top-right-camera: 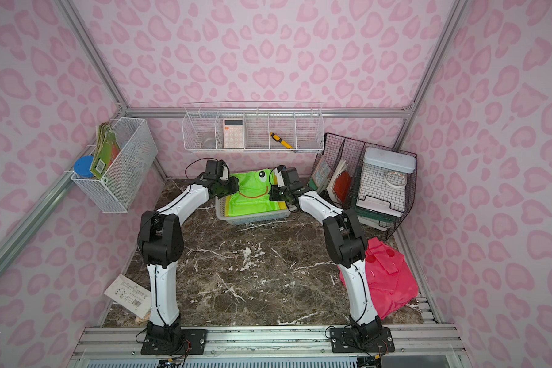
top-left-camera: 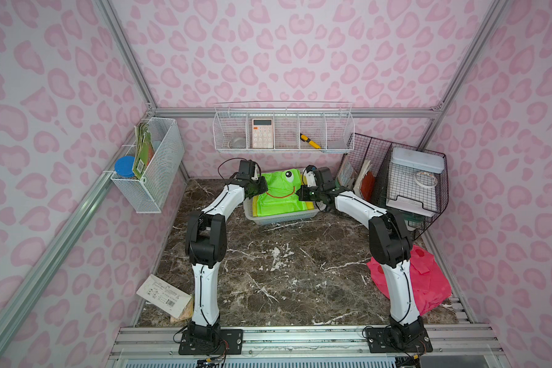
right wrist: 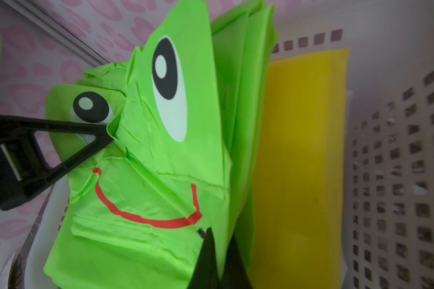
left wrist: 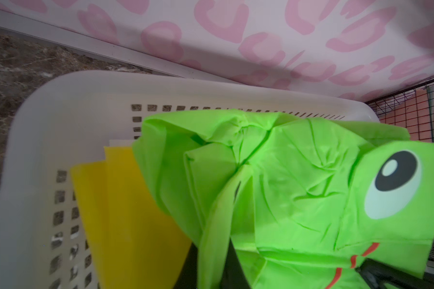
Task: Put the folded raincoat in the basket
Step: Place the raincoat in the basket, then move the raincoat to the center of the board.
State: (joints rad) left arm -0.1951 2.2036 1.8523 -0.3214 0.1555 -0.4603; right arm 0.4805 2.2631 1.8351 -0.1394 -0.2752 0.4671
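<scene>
Now you pinch the seemingly light, limp, slippery raincoat by opposite side edges, left gripper and right gripper clamped on it, over the basket.

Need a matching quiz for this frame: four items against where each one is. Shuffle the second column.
Items:
1. green frog raincoat
2. pink garment
3. calculator
4. yellow sheet

Places:
A. in the white wire wall rack
B. lying flat in the basket
C. on the table beside the right arm
D. pinched by the left tool and right tool over the basket

Pairs: 1-D, 2-C, 3-A, 4-B
</scene>
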